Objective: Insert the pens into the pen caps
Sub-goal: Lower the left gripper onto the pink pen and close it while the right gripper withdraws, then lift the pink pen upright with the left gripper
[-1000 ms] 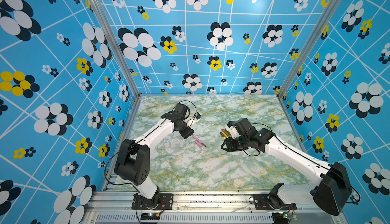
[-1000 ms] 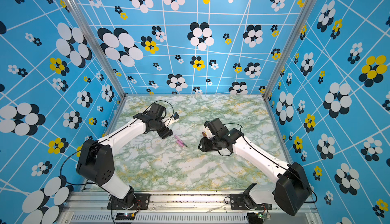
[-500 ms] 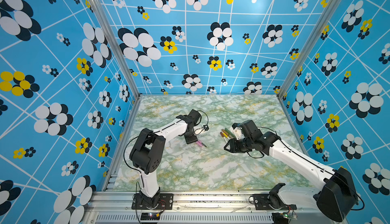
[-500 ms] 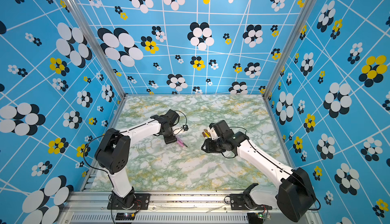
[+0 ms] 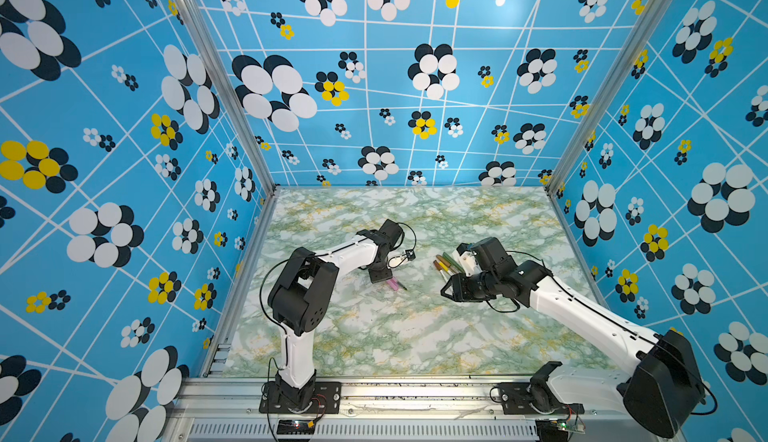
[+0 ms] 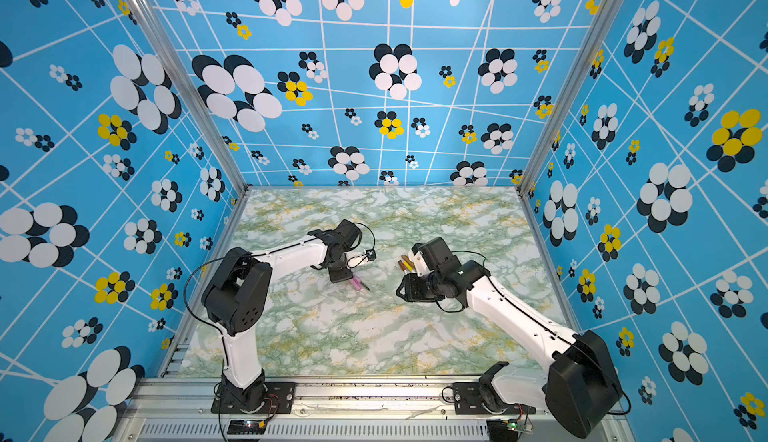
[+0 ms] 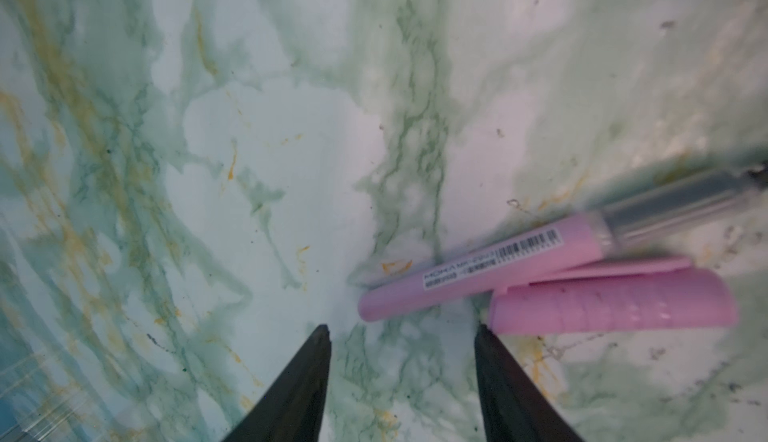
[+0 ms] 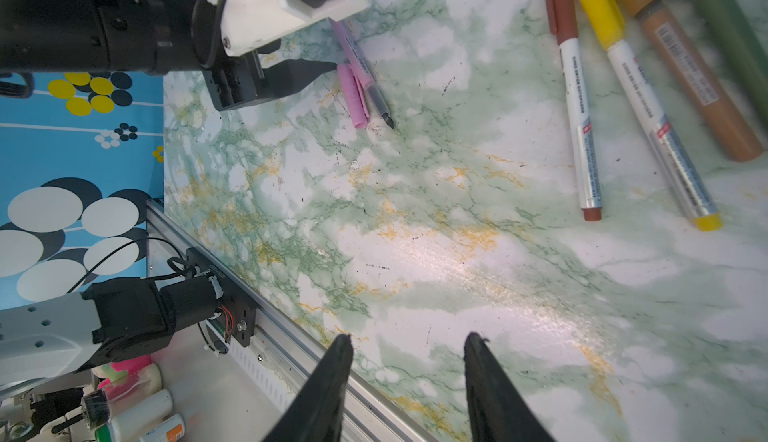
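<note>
An uncapped pink pen (image 7: 465, 277) with a dark tip lies on the marble table (image 5: 395, 336), and its loose pink cap (image 7: 615, 307) lies right beside it. Both top views show the pair (image 5: 394, 284) (image 6: 357, 284). My left gripper (image 7: 402, 331) hovers low over the pen's butt end. It is open and holds nothing, and one fingertip (image 7: 484, 336) sits at the cap's end. My right gripper (image 8: 409, 338) (image 5: 446, 290) is open and empty above bare table. Several capped pens lie beside the right wrist: brown (image 8: 575, 86), yellow (image 8: 640, 99), tan (image 8: 690, 69) and green (image 8: 731, 24).
The capped pens show as a cluster (image 5: 448, 262) behind the right wrist. An aluminium rail (image 5: 395, 390) edges the table's front, and patterned blue walls (image 5: 124, 211) close the other sides. Bottles (image 8: 137, 411) stand outside the rail.
The left arm has swung right and lowered its gripper beside the pink pen, and its jaws have narrowed. The right gripper has barely moved.
</note>
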